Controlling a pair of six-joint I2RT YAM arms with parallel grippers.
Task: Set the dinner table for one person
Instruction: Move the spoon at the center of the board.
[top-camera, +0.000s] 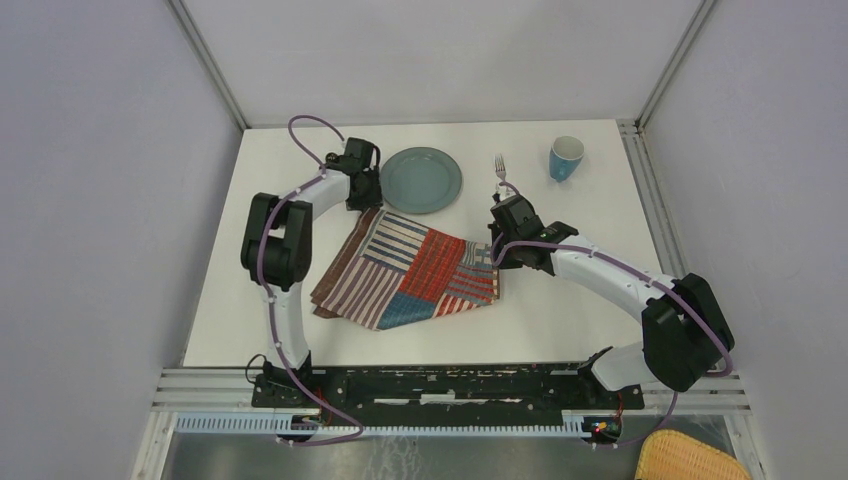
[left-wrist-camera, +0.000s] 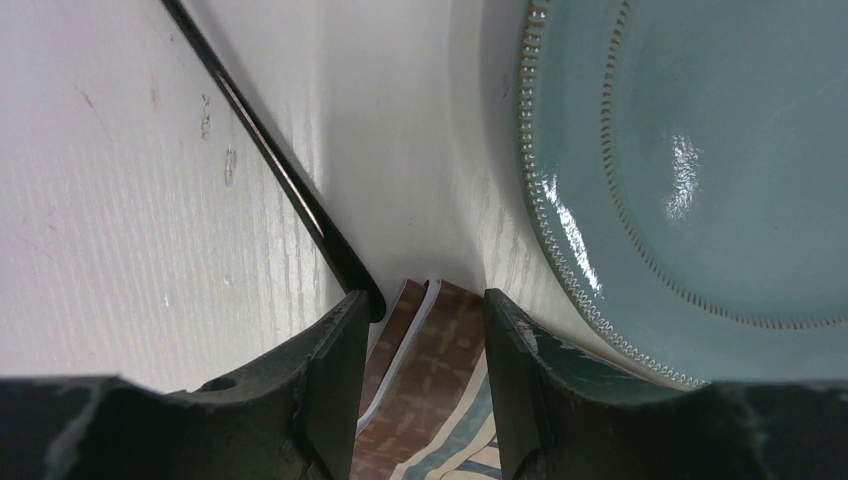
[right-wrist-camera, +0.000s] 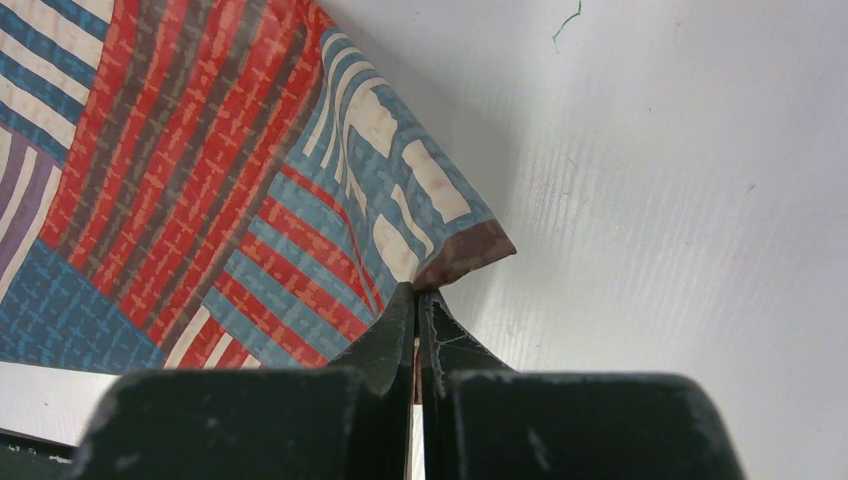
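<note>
Centrally, the white desk (top-camera: 560, 320) fills the space between the enclosure walls, with a metal rail (top-camera: 640, 190) along its right side and both arm bases at its near edge. A striped patchwork placemat (top-camera: 410, 270) lies on its middle, skewed and not quite flat. Beyond the placemat's far edge sits a teal plate (top-camera: 421, 180) with a beaded rim and nothing on it. To the plate's right a fork (top-camera: 500, 168) lies on the bare desk, tines pointing away from the arms. Farther right stands a blue cup (top-camera: 566, 158), well apart from the rest; nothing shows in it. The left gripper (left-wrist-camera: 427, 305) is low at the placemat's far left corner, just beside the plate's rim. Its fingers (left-wrist-camera: 335, 380) are apart, and the cloth corner shows in the gap between them. The right gripper (right-wrist-camera: 416, 295) is at the placemat's right corner, near the fork's handle end. Its fingers are pressed together, clamped on the cloth's edge, where the corner curls up off the desk and shows a brown underside. A yellow woven item (top-camera: 690, 458) lies off the desk at the near right, partly cut off by the frame.
</note>
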